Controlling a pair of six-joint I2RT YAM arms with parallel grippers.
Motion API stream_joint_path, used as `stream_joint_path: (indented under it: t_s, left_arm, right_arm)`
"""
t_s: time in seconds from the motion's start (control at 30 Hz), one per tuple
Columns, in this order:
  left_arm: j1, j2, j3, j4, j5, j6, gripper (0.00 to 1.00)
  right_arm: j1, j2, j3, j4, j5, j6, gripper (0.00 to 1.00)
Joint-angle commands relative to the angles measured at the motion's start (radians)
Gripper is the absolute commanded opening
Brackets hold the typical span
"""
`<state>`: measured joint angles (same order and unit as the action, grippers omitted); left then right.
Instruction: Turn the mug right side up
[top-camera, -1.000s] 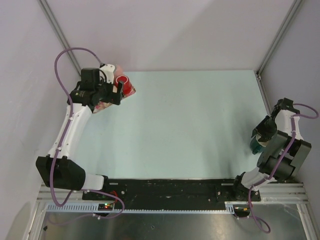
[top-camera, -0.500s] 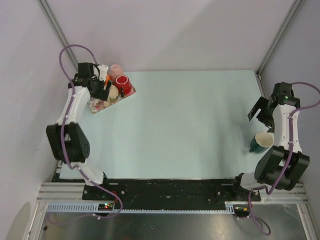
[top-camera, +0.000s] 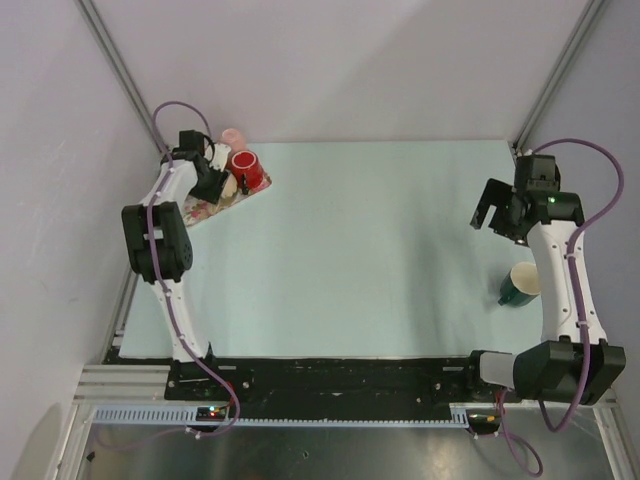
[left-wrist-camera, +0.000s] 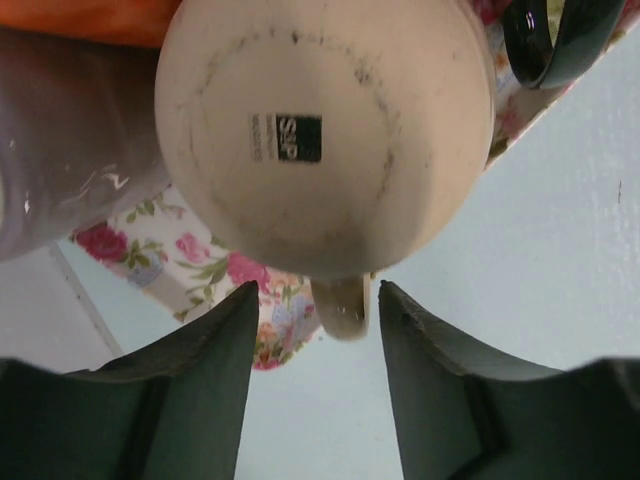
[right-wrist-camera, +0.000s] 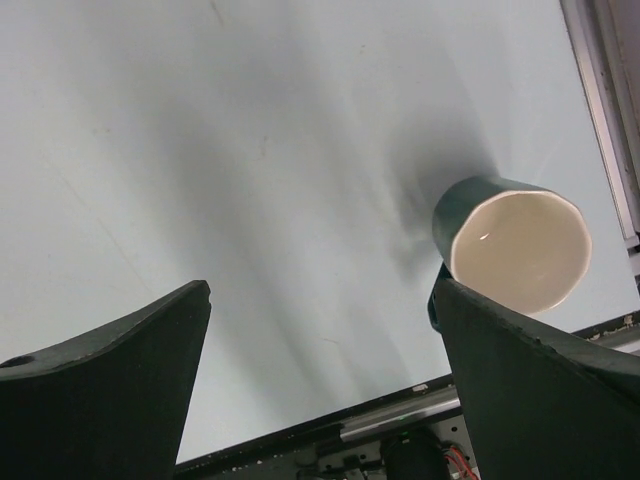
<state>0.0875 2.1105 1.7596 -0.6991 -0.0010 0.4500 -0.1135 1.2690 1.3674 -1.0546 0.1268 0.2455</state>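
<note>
A cream mug sits on the floral tray at the far left corner, its flat base turned toward the left wrist camera. Its handle hangs between my left gripper's fingers, with a gap showing on each side. From above, the left gripper is at the cream mug. A dark green mug with a cream inside stands upright near the right edge. My right gripper hovers open beyond it, holding nothing; the green mug shows beside its right finger.
A red mug and a pink cup crowd the same tray. A dark mug handle and a pale purple cup flank the cream mug. Walls and frame posts close in behind and on both sides.
The right gripper opened, left the green mug standing upright and lifted away toward the back. The left gripper moved in over the tray and its jaws narrowed around the cream mug's handle.
</note>
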Motion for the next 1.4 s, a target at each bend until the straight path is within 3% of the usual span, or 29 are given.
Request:
stream_joint_path:
  t_s: [0.0, 0.17, 0.27, 0.33, 0.47, 0.63, 0.8, 1.0, 1.23, 1.37]
  left_arm:
    - [0.006, 0.061, 0.09, 0.008, 0.02, -0.033, 0.52]
    - [-0.008, 0.105, 0.141, -0.026, 0.005, -0.027, 0.32]
    - [-0.012, 0.094, 0.128, -0.028, 0.01, -0.02, 0.08]
    - [-0.011, 0.071, 0.109, -0.029, 0.008, -0.028, 0.02]
    - [0.004, -0.036, 0.038, -0.028, 0.013, -0.084, 0.0]
    - [0.024, -0.234, -0.069, -0.028, 0.096, -0.183, 0.0]
    - [0.025, -0.373, -0.133, -0.028, 0.216, -0.277, 0.0]
    - [0.021, -0.492, -0.147, -0.028, 0.381, -0.377, 0.0]
    - [-0.049, -0.639, -0.128, -0.027, 0.718, -0.516, 0.0]
    - [-0.106, -0.653, -0.101, -0.028, 0.879, -0.6, 0.0]
  right_arm:
    - [0.047, -0.048, 0.033, 0.006, 0.049, 0.005, 0.99]
    - [0.07, -0.07, 0.029, -0.002, 0.055, 0.013, 0.99]
    - [0.081, -0.085, 0.029, -0.013, 0.064, 0.014, 0.99]
    - [0.087, -0.099, 0.029, -0.013, 0.06, 0.016, 1.0]
    - [0.106, -0.132, 0.031, 0.006, -0.009, 0.027, 0.99]
    - [0.263, -0.158, -0.003, 0.166, -0.196, 0.073, 0.99]
    - [0.48, -0.117, -0.079, 0.491, -0.338, 0.165, 1.0]
    - [0.662, 0.061, -0.089, 0.835, -0.487, 0.295, 1.0]
    - [0.74, 0.275, -0.076, 1.373, -0.635, 0.576, 0.99]
    - [0.755, 0.381, -0.009, 1.56, -0.685, 0.689, 0.99]
